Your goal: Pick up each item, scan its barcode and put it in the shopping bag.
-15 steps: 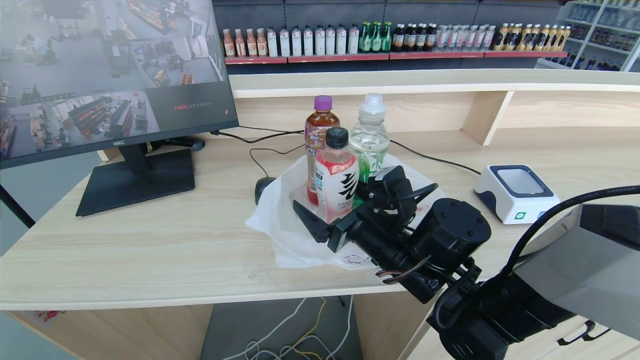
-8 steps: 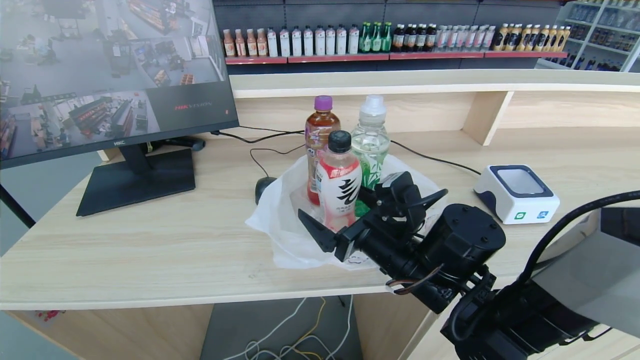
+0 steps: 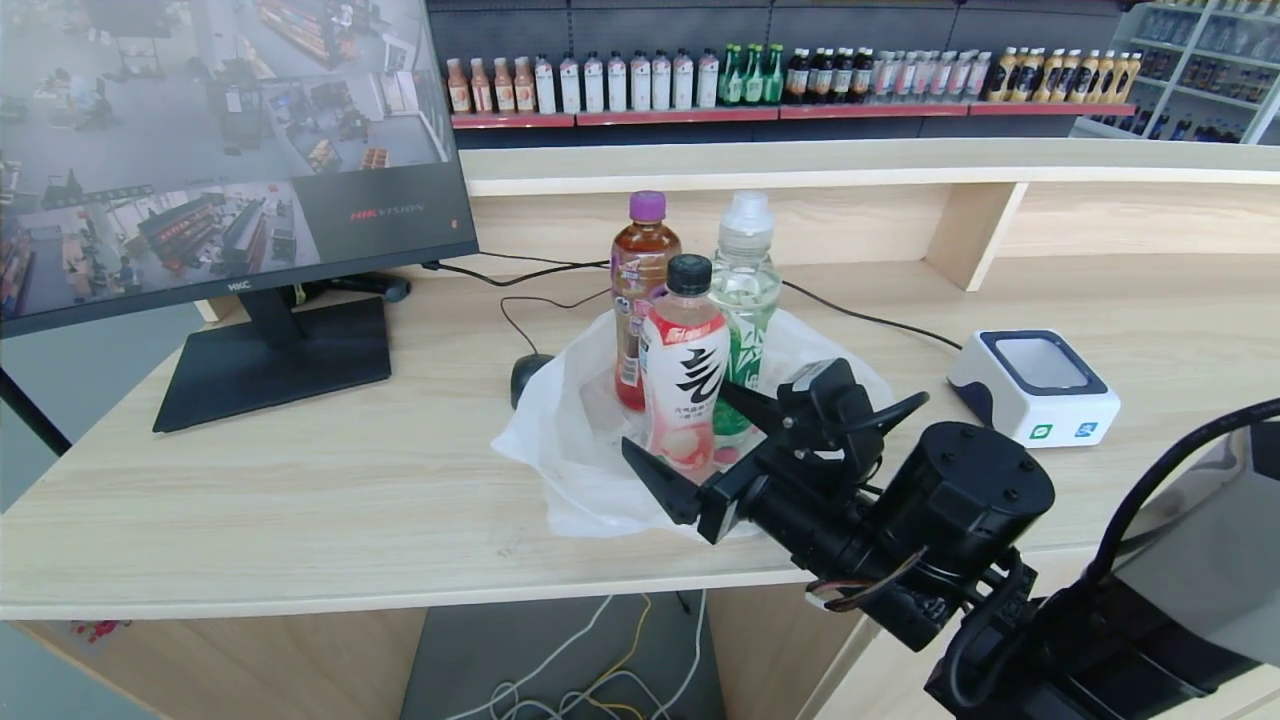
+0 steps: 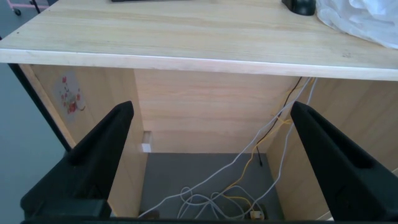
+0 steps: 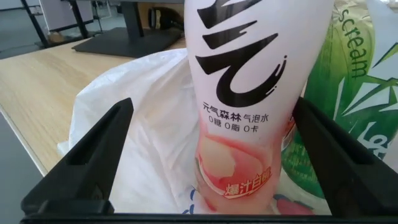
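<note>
Three bottles stand on the white shopping bag (image 3: 570, 440) at mid desk. They are an amber one with a purple cap (image 3: 640, 270), a clear one with a green label (image 3: 748, 290), and in front a pink-and-white bottle with a black cap (image 3: 685, 375). My right gripper (image 3: 705, 440) is open at the bag's near right side, and the pink bottle (image 5: 249, 106) stands just ahead of its spread fingers, held by neither. The green-label bottle (image 5: 345, 93) is behind it. My left gripper (image 4: 212, 109) is open in front of the desk's front edge (image 4: 186, 59).
A white barcode scanner (image 3: 1035, 385) sits on the desk to the right of the bag. A monitor (image 3: 220, 150) on a black stand fills the left, with a mouse (image 3: 527, 375) by the bag. Cables (image 4: 249, 180) lie under the desk. A raised counter runs along the back.
My right gripper has drawn back toward the near right, away from the pink bottle. The pink bottle has shifted slightly to the right and stands free.
</note>
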Controlling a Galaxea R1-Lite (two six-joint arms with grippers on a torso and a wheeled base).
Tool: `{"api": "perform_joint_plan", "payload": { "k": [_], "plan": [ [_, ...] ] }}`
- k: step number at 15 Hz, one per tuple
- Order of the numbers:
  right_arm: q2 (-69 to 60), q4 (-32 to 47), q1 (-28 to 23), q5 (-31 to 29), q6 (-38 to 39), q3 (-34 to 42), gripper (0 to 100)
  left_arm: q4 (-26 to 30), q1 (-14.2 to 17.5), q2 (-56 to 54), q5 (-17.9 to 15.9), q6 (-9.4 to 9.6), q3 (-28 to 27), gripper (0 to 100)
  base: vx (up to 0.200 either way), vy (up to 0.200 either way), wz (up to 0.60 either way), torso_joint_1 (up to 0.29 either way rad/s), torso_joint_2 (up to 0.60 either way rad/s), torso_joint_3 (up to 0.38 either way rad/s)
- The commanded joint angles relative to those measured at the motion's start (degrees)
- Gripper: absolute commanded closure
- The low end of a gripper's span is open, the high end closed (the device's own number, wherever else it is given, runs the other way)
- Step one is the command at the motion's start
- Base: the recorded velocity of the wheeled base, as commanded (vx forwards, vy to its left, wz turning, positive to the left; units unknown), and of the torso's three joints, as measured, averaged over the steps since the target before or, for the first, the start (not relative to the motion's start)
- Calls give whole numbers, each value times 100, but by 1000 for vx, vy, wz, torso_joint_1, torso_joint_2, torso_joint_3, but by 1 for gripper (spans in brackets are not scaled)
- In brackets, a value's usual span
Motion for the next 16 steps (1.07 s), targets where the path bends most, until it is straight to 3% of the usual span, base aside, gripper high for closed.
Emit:
{"api": "perform_joint_plan", "payload": {
  "k": [1,3,9,11,13,15,16],
  "plan": [
    [-181,-6,-52,-13,-2,307,0,0,0,-2,-6,-1,0,0,0,0,0,0,0,0],
    [-436,-6,-70,-13,-2,562,0,0,0,-2,2,7,0,0,0,0,0,0,0,0],
    [-2739,-6,-589,-13,-11,3058,0,0,0,-2,2,7,0,0,0,0,0,0,0,0],
    [-3240,-6,-703,-13,33,3594,0,0,0,-2,2,7,0,0,0,0,0,0,0,0],
    [-3750,91,-712,-4,156,3673,0,0,0,-2,-6,7,0,0,0,0,0,0,0,0],
    [-4453,838,-729,-22,218,3673,0,0,0,-2,-6,7,0,0,0,0,0,0,0,0],
    [-5024,1603,-773,-13,227,3673,0,0,0,-2,-6,7,0,0,0,0,0,0,0,0]
  ]
}}
